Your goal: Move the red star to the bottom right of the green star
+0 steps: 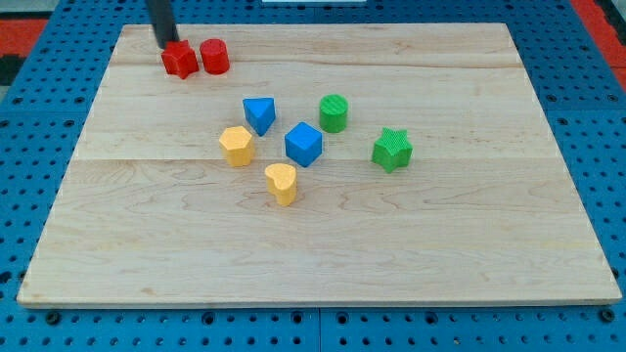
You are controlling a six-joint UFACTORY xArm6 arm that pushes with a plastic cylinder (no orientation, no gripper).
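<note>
The red star (179, 61) lies near the view's top left of the wooden board (323, 244), touching or almost touching a red cylinder (214, 56) on its right. The green star (392, 149) lies right of the middle, far from the red star. My tip (164, 44) stands at the red star's upper left edge, touching it or nearly so.
A blue triangular block (259, 113), a blue cube (304, 144), a green cylinder (334, 112), a yellow hexagonal block (236, 146) and a yellow heart-like block (282, 182) cluster in the middle, between the two stars. Blue pegboard surrounds the board.
</note>
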